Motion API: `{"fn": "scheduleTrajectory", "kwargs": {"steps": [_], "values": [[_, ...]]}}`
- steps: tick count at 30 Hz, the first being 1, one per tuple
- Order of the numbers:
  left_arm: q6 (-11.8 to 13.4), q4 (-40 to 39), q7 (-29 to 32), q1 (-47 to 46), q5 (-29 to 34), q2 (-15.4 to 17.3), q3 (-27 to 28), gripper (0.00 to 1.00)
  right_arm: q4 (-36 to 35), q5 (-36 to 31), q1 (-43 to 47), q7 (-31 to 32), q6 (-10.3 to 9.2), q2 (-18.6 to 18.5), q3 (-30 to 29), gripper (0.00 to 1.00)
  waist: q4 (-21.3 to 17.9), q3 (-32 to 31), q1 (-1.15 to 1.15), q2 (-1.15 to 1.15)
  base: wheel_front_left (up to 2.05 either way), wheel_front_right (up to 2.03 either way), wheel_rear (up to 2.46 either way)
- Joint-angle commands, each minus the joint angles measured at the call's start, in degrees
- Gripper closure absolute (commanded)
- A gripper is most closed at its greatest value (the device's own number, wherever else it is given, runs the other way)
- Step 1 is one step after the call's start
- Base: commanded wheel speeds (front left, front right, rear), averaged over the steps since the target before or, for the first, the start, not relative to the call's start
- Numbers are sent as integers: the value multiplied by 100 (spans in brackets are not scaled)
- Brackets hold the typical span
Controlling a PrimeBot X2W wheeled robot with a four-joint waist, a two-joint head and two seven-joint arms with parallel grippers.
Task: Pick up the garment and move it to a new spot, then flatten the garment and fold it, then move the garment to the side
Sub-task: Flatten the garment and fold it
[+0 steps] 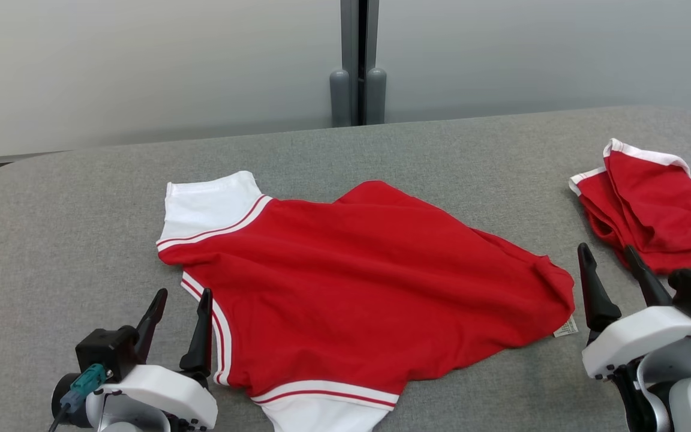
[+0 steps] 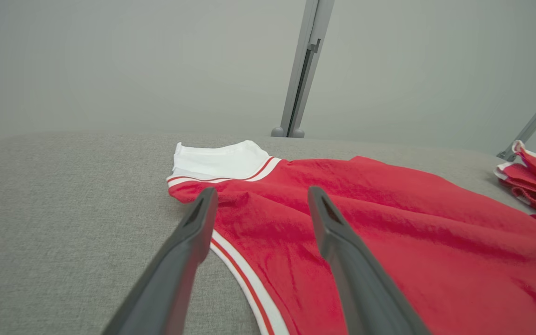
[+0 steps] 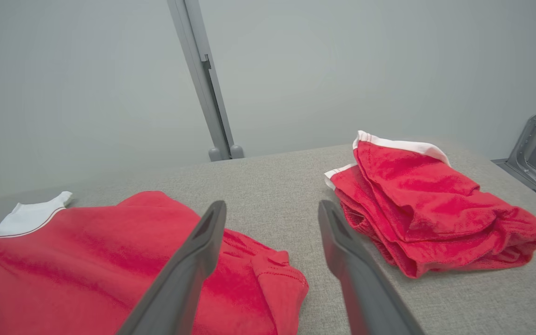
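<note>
Grey fabric bench [image 1: 81, 210] against a pale wall. Red garment [image 1: 351, 270] lies spread mid-bench, right corner rumpled. Left claw [image 1: 184, 294] and right claw [image 1: 605, 249] gape wide, empty, beside it. Flattening likely means drawing that corner outward.

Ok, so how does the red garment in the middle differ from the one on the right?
The middle garment lies spread open; the right garment is a folded pile. The middle garment covers far more table than the right garment. The middle garment shows broad white striped bands, the right garment only narrow white edging. Both are red with white trim.
</note>
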Motion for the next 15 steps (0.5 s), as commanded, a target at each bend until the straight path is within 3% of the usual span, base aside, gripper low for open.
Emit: {"fn": "scheduleTrajectory", "kwargs": {"steps": [1, 9, 15], "values": [[21, -6, 27, 20, -28, 47, 5, 0, -54, 37, 139, -125, -2, 28, -37, 0, 0, -69, 0, 0, 0, 0, 0], [6, -87, 244, 52, -65, 145, -60, 0, -110, 133, 304, -413, -2, 88, 22, 0, -143, -65, 0, 0, 0, 0, 0], [-70, 97, 1164, -146, -219, 303, -263, 0, -51, 221, 210, -464, -2, 106, 138, 0, -303, 75, 0, 0, 0, 0, 0]]}}
